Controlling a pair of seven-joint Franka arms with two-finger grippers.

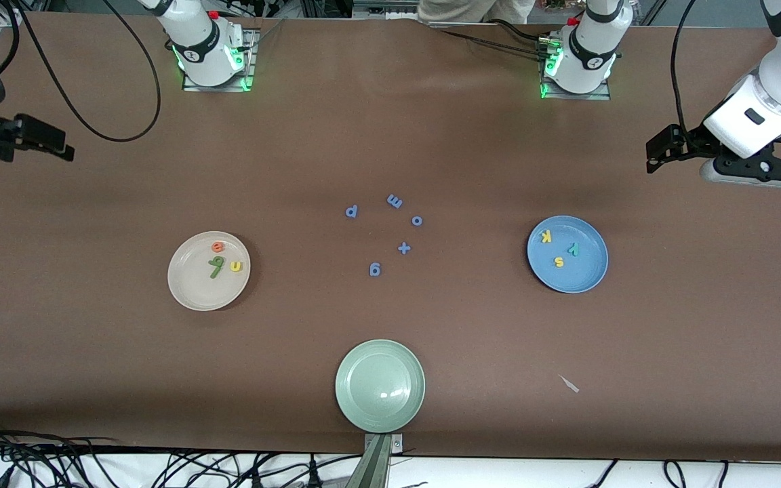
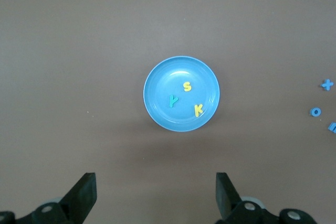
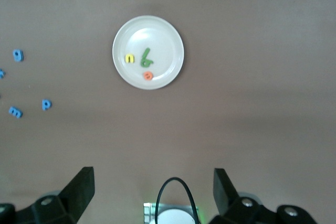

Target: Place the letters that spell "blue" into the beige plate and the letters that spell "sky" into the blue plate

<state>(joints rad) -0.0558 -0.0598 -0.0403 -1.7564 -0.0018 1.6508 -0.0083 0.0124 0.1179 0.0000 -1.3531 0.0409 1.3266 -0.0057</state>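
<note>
Your sorting looks done, so the step in hand is a check and a clean retreat: the beige plate (image 1: 190, 293) at the right arm's end of the table carries the orange e (image 1: 217, 247), the yellow u (image 1: 236, 266) and the olive-green b and l (image 1: 216, 265), which lie touching or overlapping; the blue plate (image 1: 584, 274) at the left arm's end carries the yellow k (image 1: 546, 236), the teal y (image 1: 573, 249) and the yellow s (image 1: 558, 261); keep both arms high and off the plates, and leave the all-blue letters (image 1: 375, 270) between the plates alone. The left gripper (image 2: 156, 192) hangs released and empty, high over the table's left-arm end; the right gripper (image 3: 154, 190) likewise stands wide and empty over the right-arm end; the right arm is still moving, and the left drifts slowly. What you cannot settle: whether the b and l are two separate pieces or stacked, since they read as one green shape; the right gripper is partly cut off at the front view's edge; the pale green plate (image 1: 363, 400) looks bare, though glare covers part of it; a small pale scrap (image 1: 569, 384) on the table is unidentifiable.
</note>
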